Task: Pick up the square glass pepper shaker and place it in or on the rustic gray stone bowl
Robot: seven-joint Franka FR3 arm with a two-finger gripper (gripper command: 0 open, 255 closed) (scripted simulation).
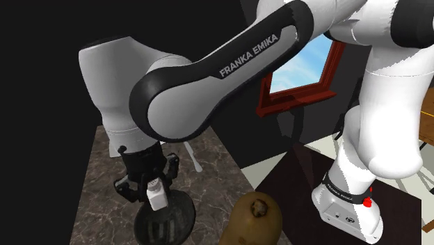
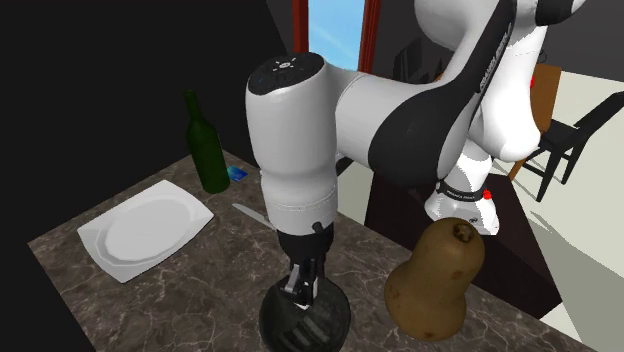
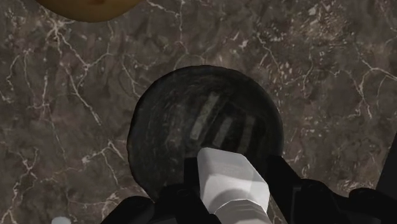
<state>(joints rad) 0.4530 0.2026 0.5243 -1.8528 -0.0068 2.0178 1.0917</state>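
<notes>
firmly in gripper, pepper shaker

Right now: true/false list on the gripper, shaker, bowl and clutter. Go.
1. The gripper is shut on the white shaker. True.
2. The shaker is over the dark bowl. True.
3. The butternut squash lies inside the bowl. False: it stands on the marble counter beside the bowl.
4. The green bottle lies tipped over on the plate. False: it stands upright next to the white square plate.
</notes>
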